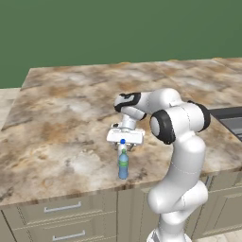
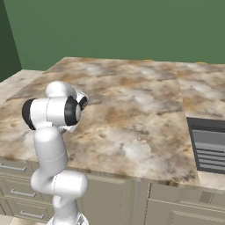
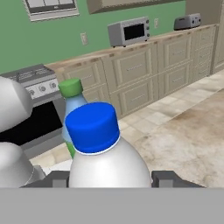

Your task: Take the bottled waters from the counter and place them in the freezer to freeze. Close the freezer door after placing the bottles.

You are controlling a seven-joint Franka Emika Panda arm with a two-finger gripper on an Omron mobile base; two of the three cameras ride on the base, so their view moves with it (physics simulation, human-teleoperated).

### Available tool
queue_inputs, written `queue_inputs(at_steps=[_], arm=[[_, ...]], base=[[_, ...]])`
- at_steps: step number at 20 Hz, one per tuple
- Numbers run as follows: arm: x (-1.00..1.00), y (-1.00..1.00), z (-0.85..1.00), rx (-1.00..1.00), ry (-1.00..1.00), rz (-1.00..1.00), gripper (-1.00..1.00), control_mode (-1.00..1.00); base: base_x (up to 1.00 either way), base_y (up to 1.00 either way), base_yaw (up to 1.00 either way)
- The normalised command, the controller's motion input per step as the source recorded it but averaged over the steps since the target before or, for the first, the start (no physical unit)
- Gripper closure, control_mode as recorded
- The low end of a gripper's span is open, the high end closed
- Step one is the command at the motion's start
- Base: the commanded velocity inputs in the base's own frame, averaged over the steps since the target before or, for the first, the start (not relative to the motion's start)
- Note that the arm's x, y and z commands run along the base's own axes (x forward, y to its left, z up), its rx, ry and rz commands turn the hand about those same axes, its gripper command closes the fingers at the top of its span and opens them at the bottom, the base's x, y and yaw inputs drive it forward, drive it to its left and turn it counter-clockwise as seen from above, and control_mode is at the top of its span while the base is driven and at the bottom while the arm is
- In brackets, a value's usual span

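My gripper (image 1: 125,144) hangs low over the marbled counter (image 1: 66,113), near its front edge. It is shut on the whitish bottled water with the blue cap (image 3: 94,127). In the hand view both fingertips (image 3: 168,177) press against the bottle's sides. From the left base view this bottle's blue cap (image 1: 123,141) pokes up under the hand. The blue-tinted bottle with the green cap (image 1: 123,165) stands upright on the counter right beside it, closer to the edge. In the hand view the green-capped bottle (image 3: 72,94) stands just behind the held one.
A dark ridged panel (image 2: 208,149) is set into the counter at the right. Beige drawers with bar handles (image 1: 61,208) run under the front edge. Across the room are a stove (image 3: 39,87), a microwave (image 3: 129,31) and a toaster (image 3: 188,21) on beige cabinets.
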Motion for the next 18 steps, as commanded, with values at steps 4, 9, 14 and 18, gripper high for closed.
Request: queue_inputs(at_steps=[4, 9, 14, 18], arm=[[0.03, -0.25, 0.04, 0.0, -0.01, -0.05, 1.0, -1.0], [0.01, -0.75, 0.48, -0.01, -0.04, -0.5, 1.0, -1.0], [-0.34, -0.65, 0.94, 0.05, 0.0, -0.6, 1.0, -1.0], [-0.3, -0.48, 1.0, 0.16, 0.1, -0.67, 1.0, -1.0]], base=[[0.0, 0.0, 0.0], [0.0, 0.0, 0.0], [0.0, 0.0, 0.0], [0.0, 0.0, 0.0]])
